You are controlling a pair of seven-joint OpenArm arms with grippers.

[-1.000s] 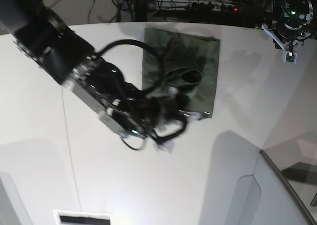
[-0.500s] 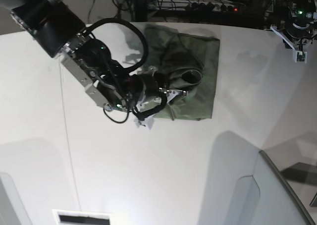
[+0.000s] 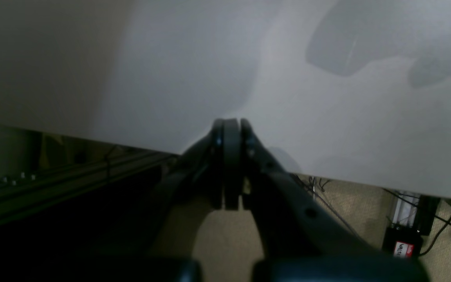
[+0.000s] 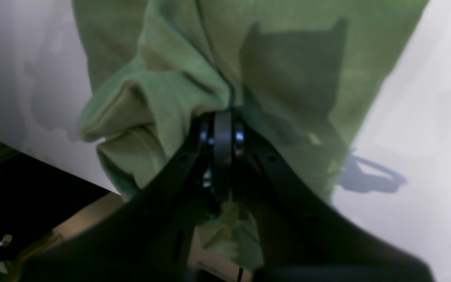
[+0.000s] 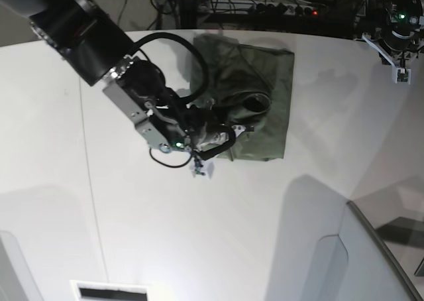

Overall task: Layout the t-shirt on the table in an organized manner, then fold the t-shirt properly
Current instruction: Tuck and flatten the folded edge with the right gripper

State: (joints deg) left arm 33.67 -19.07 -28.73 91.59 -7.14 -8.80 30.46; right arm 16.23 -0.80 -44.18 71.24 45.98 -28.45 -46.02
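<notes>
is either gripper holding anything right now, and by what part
The right gripper is shut on a bunched fold of the t-shirt. The left gripper is shut and holds nothing.

A robotics lab or test bench is showing here. A broad white table (image 5: 199, 248) is filling most of the base view, with power strips (image 5: 291, 8) and tangled cables (image 5: 165, 2) lying on the floor behind it. Beige carpet (image 3: 350, 207) and a black box with a red label (image 3: 403, 244) are showing below the table's edge.
</notes>
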